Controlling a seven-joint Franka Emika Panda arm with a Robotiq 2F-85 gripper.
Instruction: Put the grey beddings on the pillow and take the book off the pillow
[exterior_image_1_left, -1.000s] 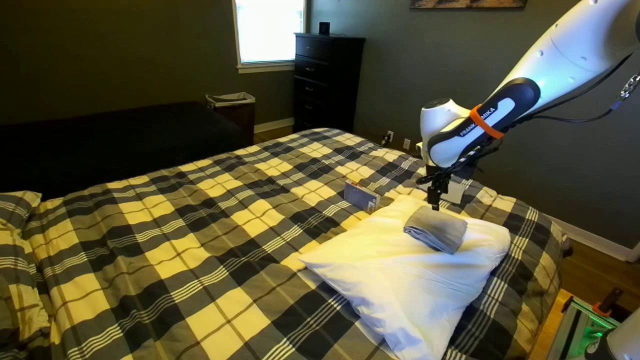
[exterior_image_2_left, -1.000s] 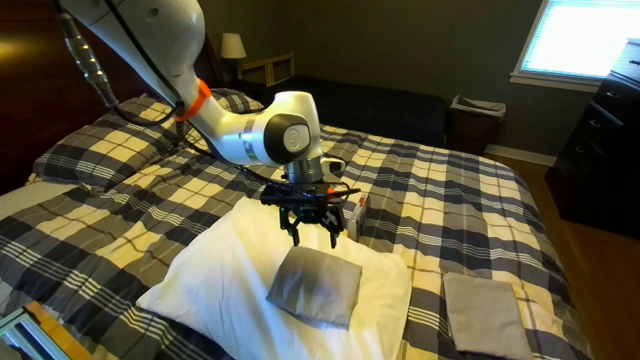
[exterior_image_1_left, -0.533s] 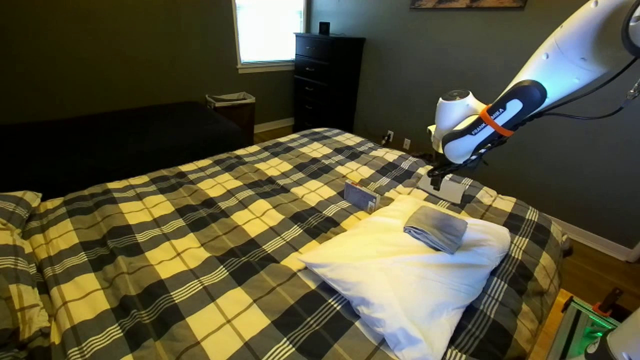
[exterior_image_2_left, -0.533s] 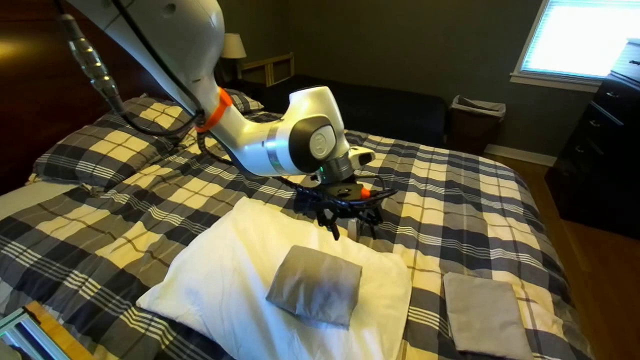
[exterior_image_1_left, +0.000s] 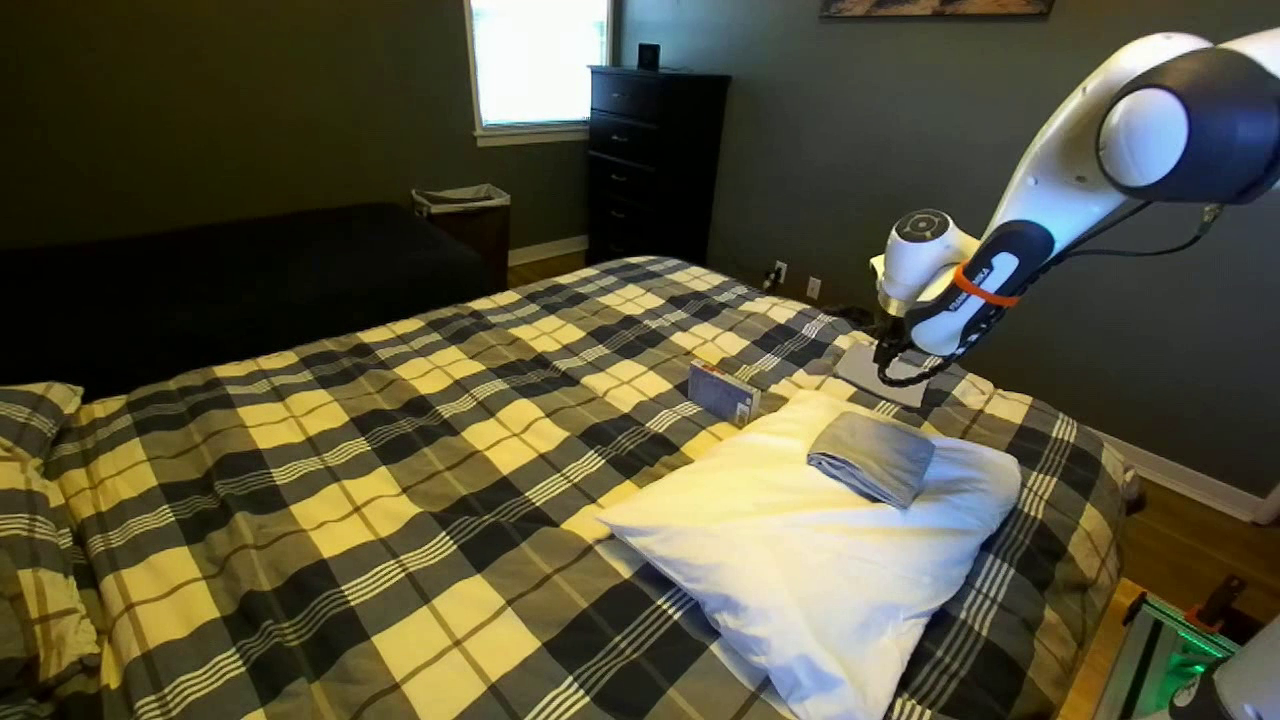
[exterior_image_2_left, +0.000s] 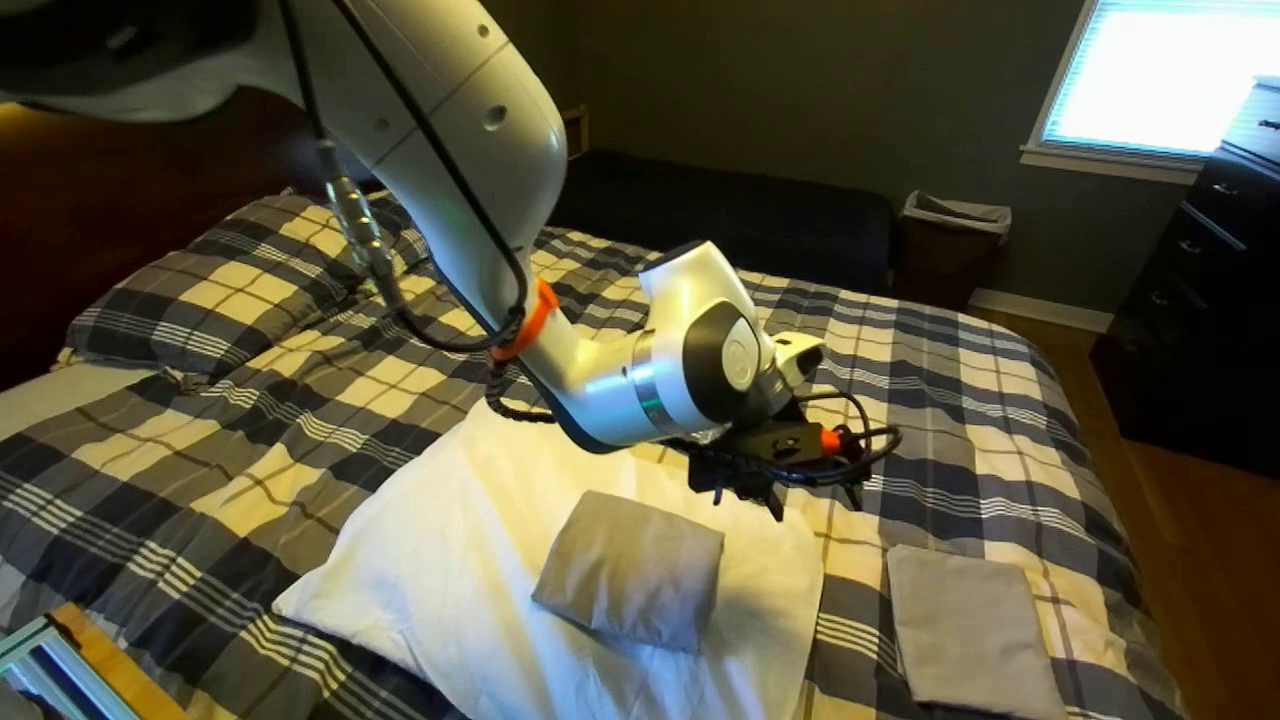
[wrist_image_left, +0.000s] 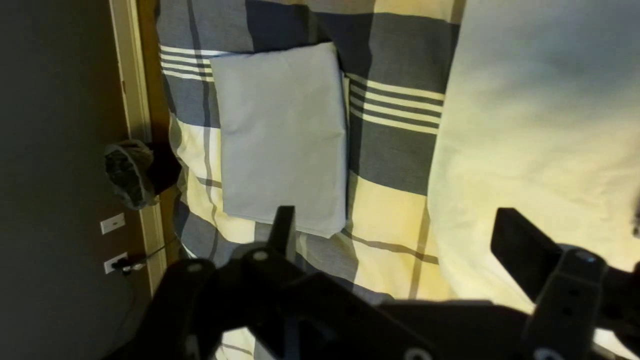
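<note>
One folded grey bedding lies on the white pillow. A further grey bedding rests flat on the bedspread past the pillow's edge; it fills the middle left of the wrist view. My gripper hovers above the bed near the pillow's far edge, tilted, jaws wide apart and nothing between them. In the wrist view the gap of the gripper spans bare bedspread, one finger over the bedding's corner, the other over the pillow. The book, a bluish box, stands on edge on the bed beside the pillow.
Plaid bedspread surrounds everything. The bed's edge and a wall with outlets lie beyond the flat bedding. A metal-and-wood frame sits at the near side. A dark dresser and a hamper stand farther off.
My gripper has travelled from above the bedding on the pillow toward the bedding on the bedspread, and it tilts more. Both beddings, the pillow and the book have stayed put.
</note>
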